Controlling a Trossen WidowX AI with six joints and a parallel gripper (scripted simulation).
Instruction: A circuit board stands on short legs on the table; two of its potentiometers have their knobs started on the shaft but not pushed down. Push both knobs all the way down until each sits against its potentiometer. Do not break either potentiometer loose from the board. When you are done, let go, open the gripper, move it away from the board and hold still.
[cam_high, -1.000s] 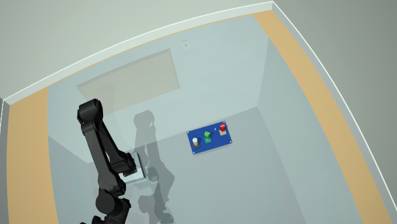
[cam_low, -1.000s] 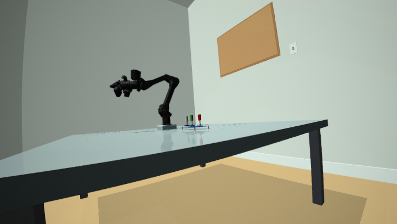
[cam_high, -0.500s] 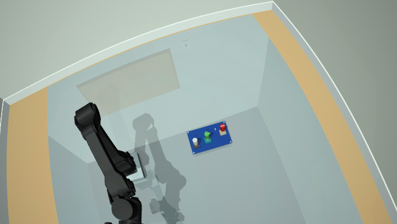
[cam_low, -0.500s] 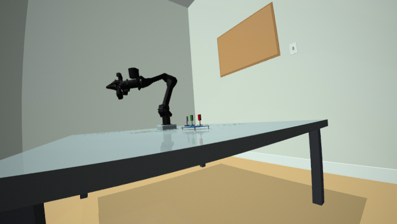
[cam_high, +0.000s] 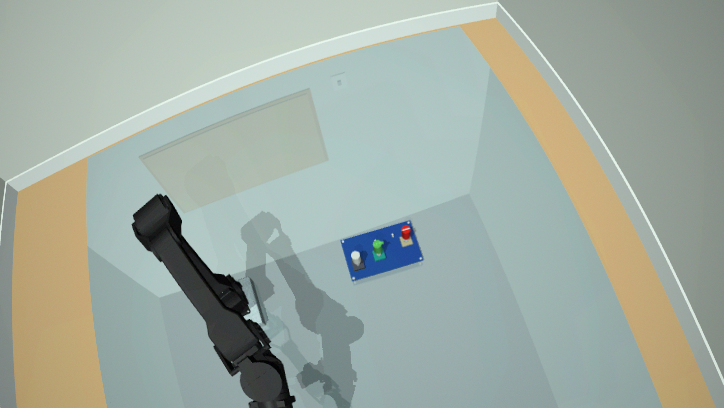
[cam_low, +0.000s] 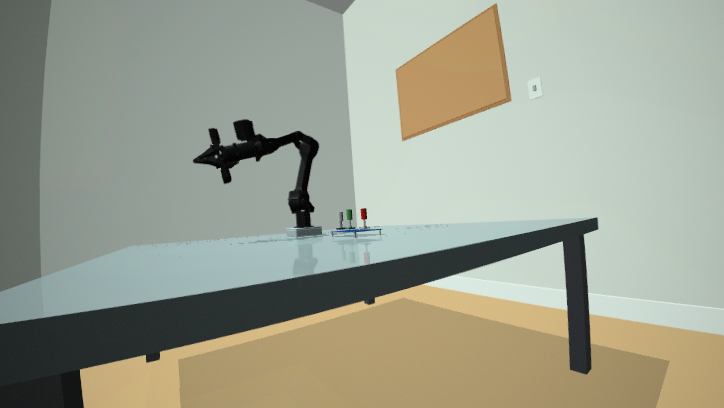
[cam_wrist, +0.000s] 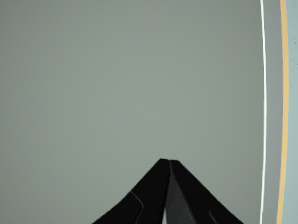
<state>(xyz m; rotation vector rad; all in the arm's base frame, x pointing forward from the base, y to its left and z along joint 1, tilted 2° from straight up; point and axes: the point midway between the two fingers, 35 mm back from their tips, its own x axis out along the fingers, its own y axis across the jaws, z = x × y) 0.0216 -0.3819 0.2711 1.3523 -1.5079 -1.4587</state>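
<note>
A blue circuit board (cam_high: 390, 257) (cam_low: 372, 230) stands on short legs on the table. It bears three potentiometers: one with a grey-white knob (cam_high: 355, 256) (cam_low: 340, 216) on a dark base, one with a green knob (cam_high: 377, 245) (cam_low: 349, 213) on a teal base, and one with a red knob (cam_high: 405, 232) (cam_low: 363, 213) on a tan base. In the exterior view a shaft shows below the red and the green knob; the grey one is too small to judge. My gripper (cam_low: 194, 161) (cam_wrist: 166, 168) is shut and empty, high above the table and well away from the board. It is out of the top view.
The arm's base (cam_low: 303, 231) stands on the table (cam_low: 202, 278) beside the board. The upper arm (cam_high: 187, 273) rises from it, with its shadow falling between arm and board. A wall with a brown panel (cam_low: 453, 76) stands behind. The wrist view shows mostly bare wall.
</note>
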